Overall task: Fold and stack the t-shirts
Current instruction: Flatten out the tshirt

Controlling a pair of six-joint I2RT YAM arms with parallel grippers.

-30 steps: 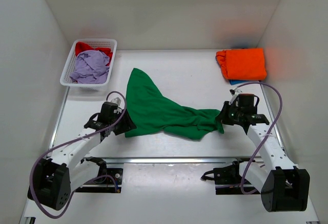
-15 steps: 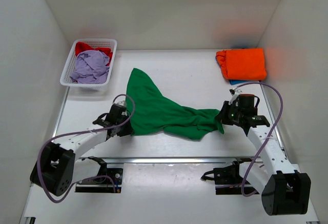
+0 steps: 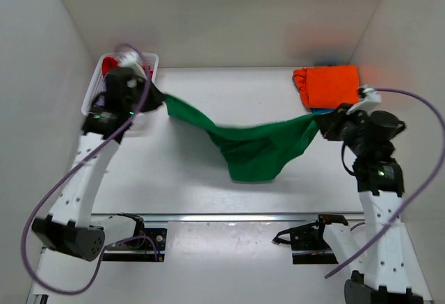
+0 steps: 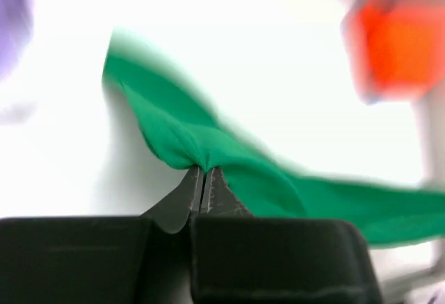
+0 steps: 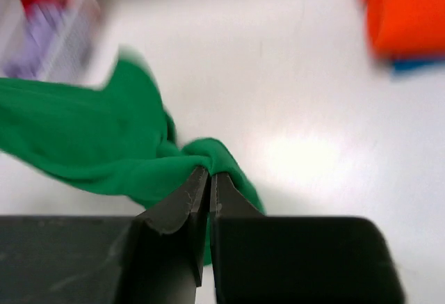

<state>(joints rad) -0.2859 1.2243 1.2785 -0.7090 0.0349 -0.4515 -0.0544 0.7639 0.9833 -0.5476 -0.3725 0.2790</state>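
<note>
The bright green t-shirt (image 3: 250,147) hangs in the air, stretched between both arms and sagging in the middle over the table. My left gripper (image 3: 161,100) is shut on its left end, seen pinched at the fingertips in the left wrist view (image 4: 202,169). My right gripper (image 3: 321,124) is shut on the right end, the green cloth (image 5: 125,151) bunched at its tips (image 5: 209,172). A folded orange t-shirt (image 3: 330,85) lies at the back right on a blue one (image 5: 416,64). Lavender (image 3: 110,99) and red (image 3: 109,63) t-shirts are partly hidden behind my left arm.
The white mesh basket (image 3: 149,61) stands at the back left, mostly covered by my left arm. White walls close in the table on the left, right and back. A metal rail (image 3: 229,216) runs along the near edge by the arm bases.
My left gripper has shut on the green t-shirt's left end. Both arms have risen and moved apart toward the back, lifting the shirt off the table and stretching it.
</note>
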